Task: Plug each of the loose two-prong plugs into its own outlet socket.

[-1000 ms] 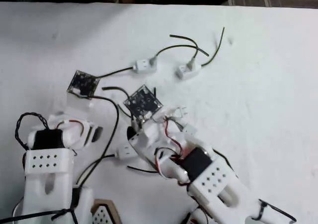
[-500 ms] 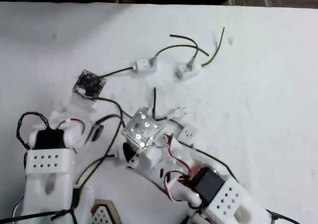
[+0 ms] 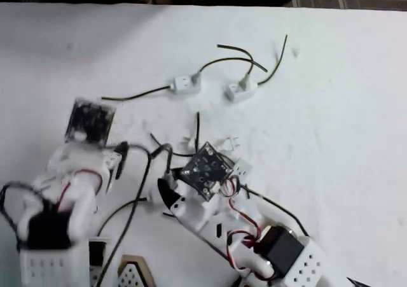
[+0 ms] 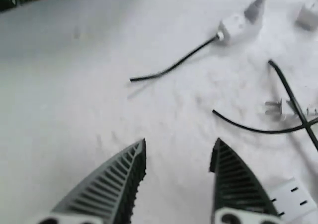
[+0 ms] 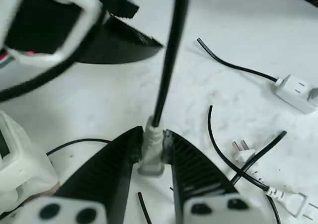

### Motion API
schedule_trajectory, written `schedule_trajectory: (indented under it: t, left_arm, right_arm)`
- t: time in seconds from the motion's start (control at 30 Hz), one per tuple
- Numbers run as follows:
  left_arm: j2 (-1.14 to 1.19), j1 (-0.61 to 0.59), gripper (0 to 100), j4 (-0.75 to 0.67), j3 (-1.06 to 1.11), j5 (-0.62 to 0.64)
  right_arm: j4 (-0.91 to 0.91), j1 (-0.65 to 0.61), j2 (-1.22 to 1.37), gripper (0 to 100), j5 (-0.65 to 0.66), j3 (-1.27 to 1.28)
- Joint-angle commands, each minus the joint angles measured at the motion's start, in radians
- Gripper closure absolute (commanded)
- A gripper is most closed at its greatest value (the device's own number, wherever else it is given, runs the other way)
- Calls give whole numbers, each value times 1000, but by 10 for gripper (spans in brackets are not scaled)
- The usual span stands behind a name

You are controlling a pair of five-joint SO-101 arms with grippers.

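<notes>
**Right arm** [image 3: 197, 210]. The right jaws are closed on the body of a two-prong plug [image 5: 150, 159], one pad on either side. The prongs are hidden below the pads. The held plug's black lead [image 5: 169, 60] rises straight out of it, away from the table [image 3: 343, 109]. In the high view these jaws sit low in the middle of the table, near the left arm [image 3: 70, 185].

**Left arm.** The left jaws stand wide apart over bare table surface.

**Sockets.** Two outlet sockets lie near each other toward the far side of the table, well apart from the held plug.
- The first socket [image 3: 184, 83] has a black wire running off to a free end on the table.
- The second socket [image 3: 240, 91] also carries dark wires.
- A third white block [image 3: 240, 167] lies just beside the right arm. It shows four slots in the left wrist view and appears to be another socket.

**Loose plugs.** Both lie flat on the table, between the far pair of sockets and the right arm.
- One loose plug [image 3: 230, 144] lies near the third white block.
- The second loose plug [image 4: 276, 109] lies just beside a crossing black cable [image 4: 293, 100], with its prongs pointing away from that cable.

Each is apart from every socket.
</notes>
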Motion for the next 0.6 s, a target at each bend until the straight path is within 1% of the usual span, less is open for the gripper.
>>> schedule_trajectory:
  t: [0.0,0.03,0.1,0.43,0.57]
  left_arm:
    - [-186,65,950,3,48,26]
    - [-205,90,984,5,60,21]
    - [-219,134,967,9,77,26]
    - [-225,369,977,57,84,5]
    - [-225,429,977,68,87,-37]
  right_arm:
    - [-22,-10,-25,981,-11,-6]
    - [-22,-12,-25,981,-11,-6]
    - [-22,-12,-24,981,-11,-6]
    - [-22,-13,-18,981,-11,6]
    - [-21,-62,-18,981,-11,25]
